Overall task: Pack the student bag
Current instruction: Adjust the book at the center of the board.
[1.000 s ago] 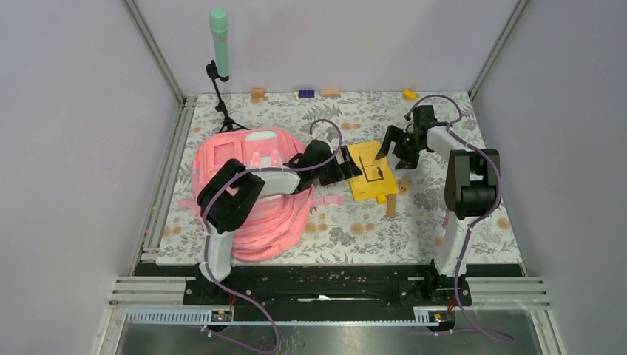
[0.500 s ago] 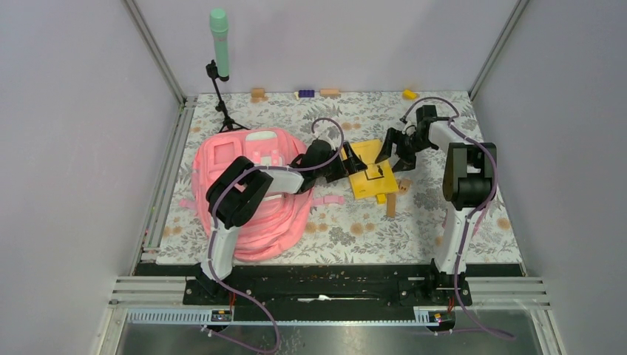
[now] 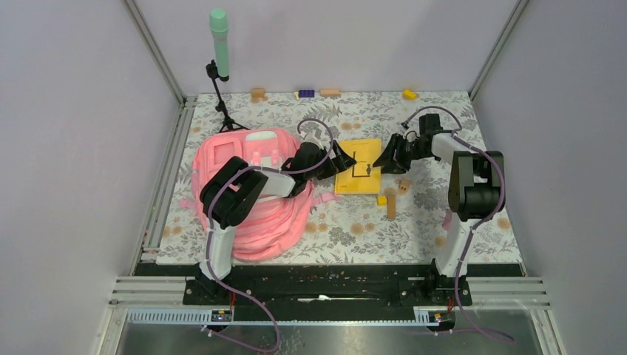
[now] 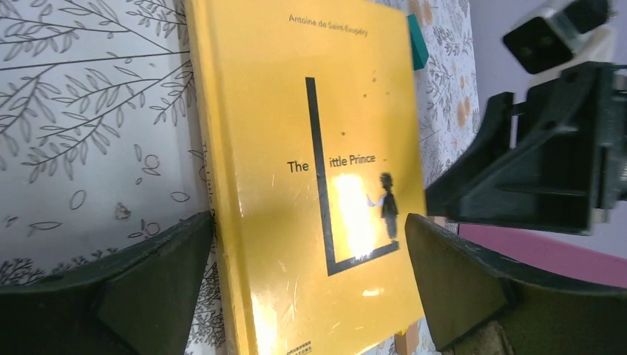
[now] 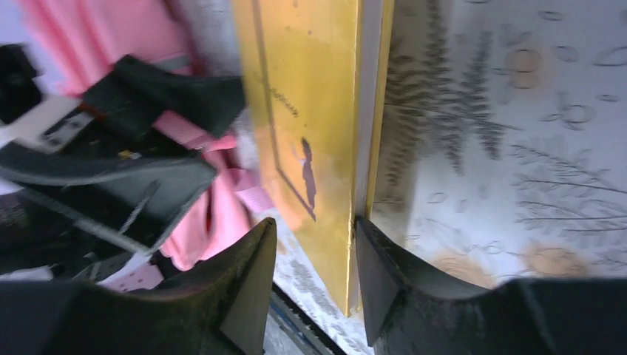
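Note:
The student bag (image 3: 251, 214) lies flat at the left of the floral mat, and its pink fabric shows in the right wrist view (image 5: 203, 214). A yellow book, "The Little Prince" (image 3: 360, 168), lies just right of the bag. My left gripper (image 3: 341, 157) is at the book's left edge. In its wrist view the jaws (image 4: 310, 229) stand wide open over the near end of the cover (image 4: 318, 148). My right gripper (image 3: 386, 157) is at the book's right edge. It is open (image 5: 314, 229), with the book's edge (image 5: 310, 111) between its fingers, against one finger only.
A microphone stand (image 3: 220, 66) is at the back left. A wooden block (image 3: 390, 205), a small yellow block (image 3: 382, 200) and a small wooden piece (image 3: 404, 185) lie just in front of the book. Small blocks (image 3: 306, 94) line the far edge.
The book has slid left toward the bag and turned from skewed to square. My right gripper stayed near the book's right edge. My left gripper drew back toward the bag.

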`<action>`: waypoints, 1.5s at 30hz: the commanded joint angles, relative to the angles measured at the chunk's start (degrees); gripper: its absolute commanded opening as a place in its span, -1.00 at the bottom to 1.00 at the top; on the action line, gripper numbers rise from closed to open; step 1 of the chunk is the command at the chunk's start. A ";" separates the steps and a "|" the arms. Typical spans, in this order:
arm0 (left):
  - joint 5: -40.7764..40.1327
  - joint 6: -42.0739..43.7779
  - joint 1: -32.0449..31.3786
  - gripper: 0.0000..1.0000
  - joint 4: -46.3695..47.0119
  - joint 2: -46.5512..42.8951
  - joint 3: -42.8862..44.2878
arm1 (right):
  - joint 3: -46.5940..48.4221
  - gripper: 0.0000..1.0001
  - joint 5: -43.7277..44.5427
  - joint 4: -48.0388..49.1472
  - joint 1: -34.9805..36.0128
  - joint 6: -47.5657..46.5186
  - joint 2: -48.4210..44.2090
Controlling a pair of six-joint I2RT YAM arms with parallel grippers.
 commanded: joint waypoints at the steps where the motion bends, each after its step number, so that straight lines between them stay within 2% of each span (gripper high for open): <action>1: 10.33 -3.90 -3.46 0.94 12.01 -4.37 -0.74 | -2.89 -0.06 -18.44 15.24 2.97 11.53 -7.16; 4: 11.32 -4.18 -3.34 0.94 13.79 -5.11 -1.98 | -5.78 -0.14 -18.10 21.44 2.98 15.30 -8.67; 9: 13.66 -4.86 -3.37 0.94 17.29 -4.76 -2.33 | -7.08 -0.26 -16.74 23.06 3.54 15.04 -7.09; 14: 15.01 -4.87 -3.26 0.93 20.68 -4.00 -3.29 | -5.87 -0.28 -12.39 16.80 5.22 8.31 -4.94; 19: 15.97 -4.39 -3.02 0.93 24.31 -3.18 -4.77 | -6.49 -0.35 -12.55 16.85 5.40 7.31 -3.45; 24: 18.11 -4.86 -2.60 0.93 28.62 -2.35 -5.84 | -10.81 -0.38 -16.21 24.06 7.03 11.22 -6.07; 29: 16.52 -4.44 -1.82 0.94 28.97 -4.83 -10.25 | -13.95 -0.39 -16.64 31.56 10.34 15.47 -7.39; 35: 18.37 -2.80 -1.63 0.98 31.72 -6.80 -13.44 | -16.79 -0.42 -16.75 41.07 14.03 22.03 -6.75; 45: 16.63 0.13 -1.00 0.98 34.05 -12.08 -23.31 | -21.53 -0.45 -16.53 47.12 15.63 25.82 -7.24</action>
